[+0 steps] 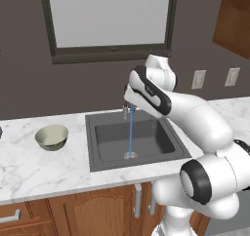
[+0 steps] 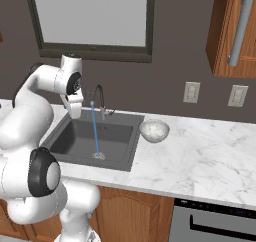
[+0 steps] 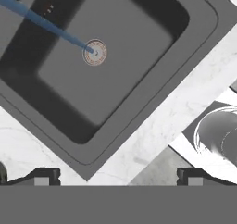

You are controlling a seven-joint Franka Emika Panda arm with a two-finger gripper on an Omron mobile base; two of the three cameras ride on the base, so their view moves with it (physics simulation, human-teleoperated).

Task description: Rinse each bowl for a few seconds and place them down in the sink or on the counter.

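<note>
On the white marble-patterned counter (image 1: 44, 169), the dark grey rectangular sink (image 1: 100, 162) takes a thin blue stream of water (image 1: 130, 132) falling from the slim dark faucet (image 2: 100, 98) onto the round drain (image 3: 95, 52). The tool (image 3: 118, 174) hangs above the basin's front edge, its two dark fingertips wide apart and holding nothing. The olive-beige bowl with a pale cream inside (image 1: 51, 137) sits on the counter left of the sink; the whitish-grey marbled bowl (image 2: 154, 130) sits just beside its right rim.
</note>
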